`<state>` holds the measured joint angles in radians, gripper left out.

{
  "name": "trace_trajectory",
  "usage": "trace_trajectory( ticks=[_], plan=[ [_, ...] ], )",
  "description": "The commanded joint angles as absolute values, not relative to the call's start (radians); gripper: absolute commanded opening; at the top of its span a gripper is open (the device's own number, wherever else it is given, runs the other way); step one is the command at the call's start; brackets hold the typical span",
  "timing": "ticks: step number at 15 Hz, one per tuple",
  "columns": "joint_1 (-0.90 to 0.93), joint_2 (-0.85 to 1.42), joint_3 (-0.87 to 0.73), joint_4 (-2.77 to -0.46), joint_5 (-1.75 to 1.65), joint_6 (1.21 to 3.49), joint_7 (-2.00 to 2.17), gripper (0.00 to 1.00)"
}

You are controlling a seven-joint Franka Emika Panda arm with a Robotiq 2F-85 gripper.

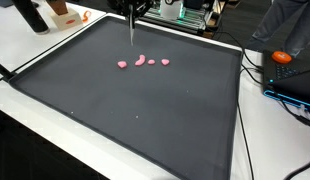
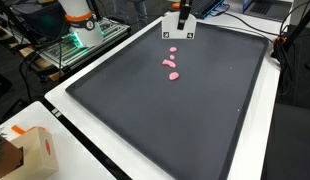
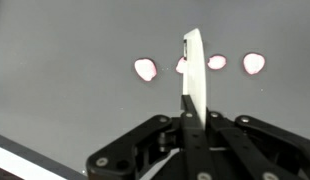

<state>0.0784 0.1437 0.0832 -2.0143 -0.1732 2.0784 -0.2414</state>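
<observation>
Wrist view: end effector (image 3: 192, 118) clamped shut on a white flat stick (image 3: 193, 60), possibly a spatula blade; the stick points at a row of four pink pieces (image 3: 145, 68) on the black mat (image 3: 75, 90); row runs crosswise to the stick, tip lined up with the second piece, contact unclear; mat covers the white worktop (image 1: 35, 130).

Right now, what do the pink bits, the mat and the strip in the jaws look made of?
Pink bits: seemingly soft, matte, dough or gummy-like; rounded irregular blobs. Mat: dark matte rubber or foam, probably; little glare. Strip: thin, rigid, pale plastic or metal, straight-edged; cannot tell which.
</observation>
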Motion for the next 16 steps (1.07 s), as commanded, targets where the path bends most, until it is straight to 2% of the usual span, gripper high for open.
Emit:
trace_trajectory(
  ticks=[1, 8, 11, 16],
  plan=[
    [0.082, 0.136, 0.087, -2.017, -0.173, 2.074, -0.235, 0.04],
    [0.084, 0.126, 0.089, -2.024, -0.173, 2.071, -0.230, 0.04],
    [0.078, 0.147, 0.087, -2.018, -0.166, 2.091, -0.250, 0.01],
    [0.039, 0.192, 0.071, -2.040, -0.132, 2.224, -0.335, 0.01]
  ],
)
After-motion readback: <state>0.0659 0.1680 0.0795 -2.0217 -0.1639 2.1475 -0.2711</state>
